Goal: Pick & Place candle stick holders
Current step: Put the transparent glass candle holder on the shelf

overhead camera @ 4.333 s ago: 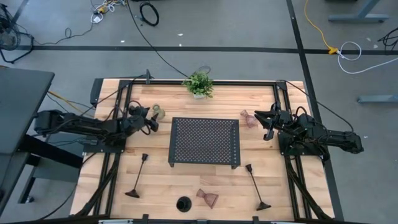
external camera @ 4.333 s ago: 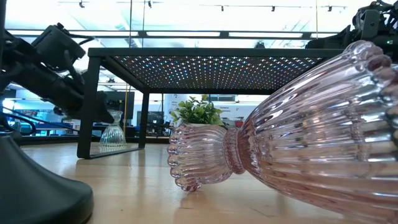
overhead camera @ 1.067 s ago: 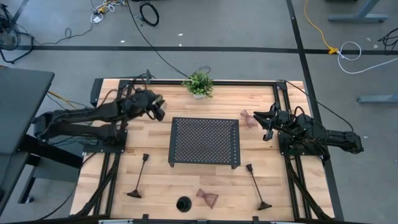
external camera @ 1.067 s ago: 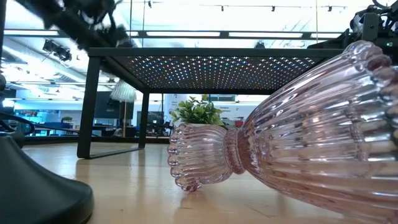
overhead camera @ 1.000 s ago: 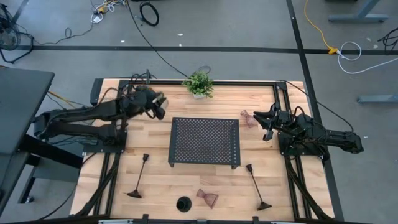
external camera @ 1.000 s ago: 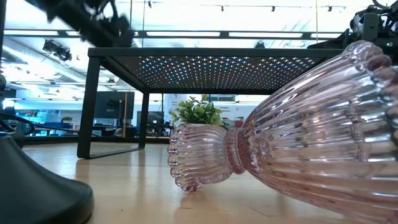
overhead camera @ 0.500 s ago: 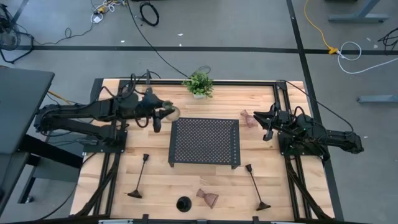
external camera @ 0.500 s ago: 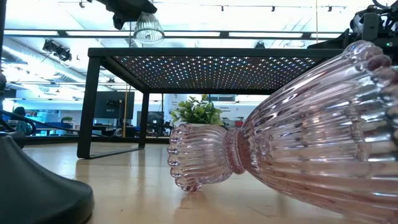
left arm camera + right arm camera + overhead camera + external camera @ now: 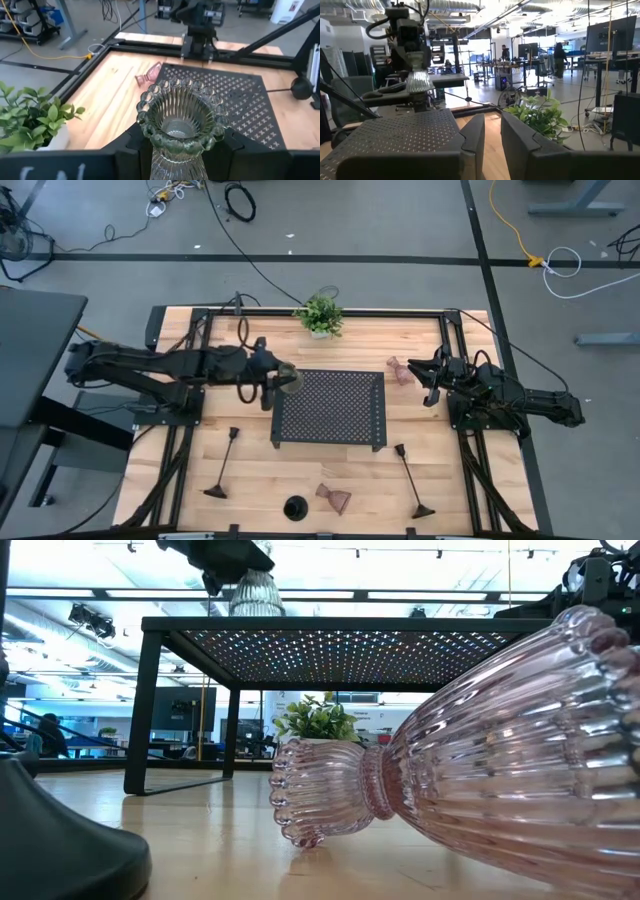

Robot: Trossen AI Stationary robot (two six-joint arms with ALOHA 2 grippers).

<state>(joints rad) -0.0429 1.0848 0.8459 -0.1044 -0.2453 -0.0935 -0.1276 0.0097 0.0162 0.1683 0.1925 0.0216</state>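
High view: the left gripper [image 9: 283, 379] reaches in from the left and hangs over the left edge of the black perforated tray [image 9: 340, 412], its fingers closed on the greenish glass holder [image 9: 289, 378]. The right gripper [image 9: 427, 379] rests near the table's right side, just beside a pinkish holder [image 9: 399, 369] lying on the wood off the tray's far right corner. A potted plant [image 9: 320, 314] stands at the table's far edge. On the near half of the table are two tall black holders, one to the left [image 9: 222, 465] and one to the right [image 9: 410, 482], with a squat black holder [image 9: 295, 507] and a second pinkish holder [image 9: 334, 498] between them.

Low view: the second pinkish holder [image 9: 480, 770] lies on its side, filling the right of the picture. Behind it the tray [image 9: 340, 625] stands on legs, and the greenish glass holder [image 9: 254, 592] is held upright above the tray's top, not touching it. The plant [image 9: 318, 720] shows under the tray.

Left wrist view: the fingers [image 9: 127, 145] clamp the greenish glass holder [image 9: 181, 120] by its stem, its beaded rim facing the camera. The tray [image 9: 235, 102] lies beyond it, with the first pinkish holder [image 9: 149, 74] on the wood alongside.

Right wrist view: the right gripper [image 9: 492, 131] has its fingers [image 9: 474, 131] slightly apart with nothing between them. Across the tray [image 9: 395, 129], the left gripper [image 9: 415, 59] holds the greenish glass holder [image 9: 418, 81] above the surface.
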